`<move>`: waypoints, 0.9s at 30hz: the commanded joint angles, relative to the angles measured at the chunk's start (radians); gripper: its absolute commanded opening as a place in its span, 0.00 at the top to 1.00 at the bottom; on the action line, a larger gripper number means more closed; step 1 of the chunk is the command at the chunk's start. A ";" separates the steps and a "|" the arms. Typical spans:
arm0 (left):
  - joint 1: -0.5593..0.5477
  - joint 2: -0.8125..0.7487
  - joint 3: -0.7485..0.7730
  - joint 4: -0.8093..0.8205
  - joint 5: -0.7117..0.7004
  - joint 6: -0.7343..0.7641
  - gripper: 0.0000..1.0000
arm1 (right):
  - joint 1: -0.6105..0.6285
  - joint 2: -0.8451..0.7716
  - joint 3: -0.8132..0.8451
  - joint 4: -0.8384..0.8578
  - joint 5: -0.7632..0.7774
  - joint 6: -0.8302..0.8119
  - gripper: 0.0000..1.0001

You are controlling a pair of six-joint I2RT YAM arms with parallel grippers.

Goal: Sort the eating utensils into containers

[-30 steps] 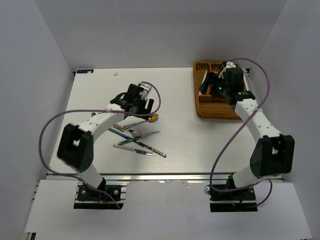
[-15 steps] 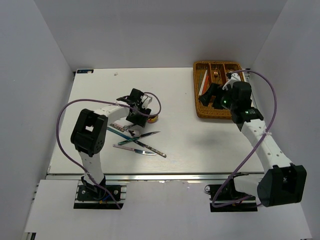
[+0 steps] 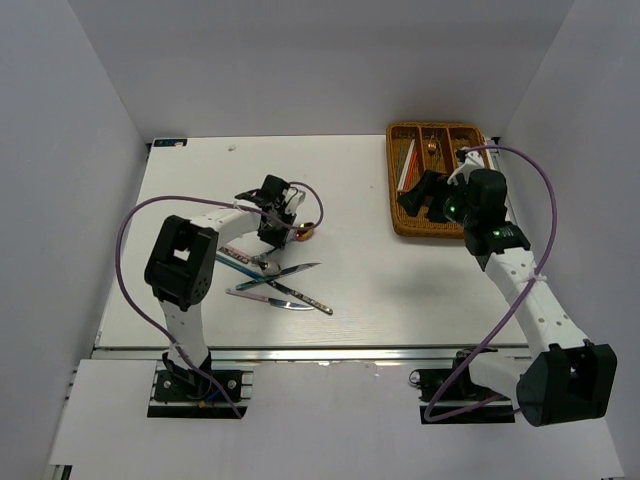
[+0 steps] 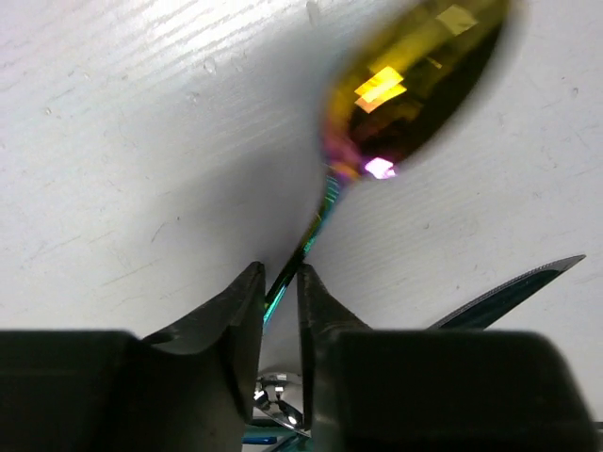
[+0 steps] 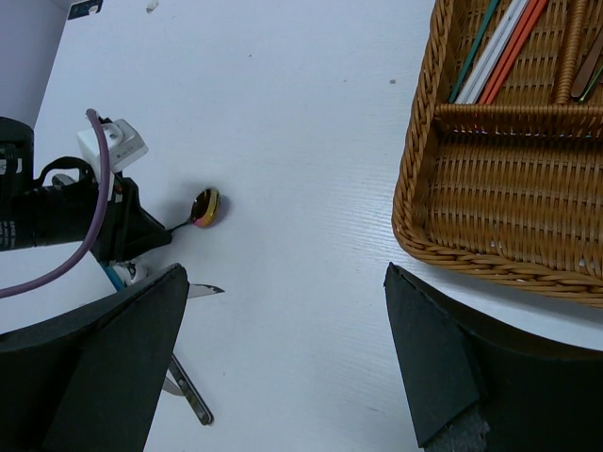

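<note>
left end effector [image 4: 281, 311] nearly closed, right end effector [image 5: 283, 363] spread wide

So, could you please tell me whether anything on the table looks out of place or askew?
Yes: several utensils lie crossed in a loose heap at the table's near left, outside the wicker tray. The left gripper has its fingers around an iridescent spoon beside them.

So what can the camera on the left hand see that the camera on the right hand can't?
Only the left wrist view shows, close up, the left gripper with its fingers on either side of the thin handle of the rainbow spoon.

Only the right wrist view shows the wicker tray, with chopsticks in one long slot and the crosswise slot nearest the camera bare, plus the right gripper wide open.

Both show the spoon's shiny bowl, a knife tip, and the white table.
</note>
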 commanded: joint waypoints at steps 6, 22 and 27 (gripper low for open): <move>-0.001 0.059 0.157 0.023 -0.045 -0.014 1.00 | 0.002 -0.064 -0.041 0.056 -0.008 0.045 0.11; -0.091 -0.169 0.165 0.265 0.337 -0.280 1.00 | 0.175 0.076 -0.263 0.737 -0.122 0.407 0.11; -0.165 -0.241 0.047 0.470 0.406 -0.492 1.00 | 0.202 0.154 -0.174 0.697 0.015 0.346 0.12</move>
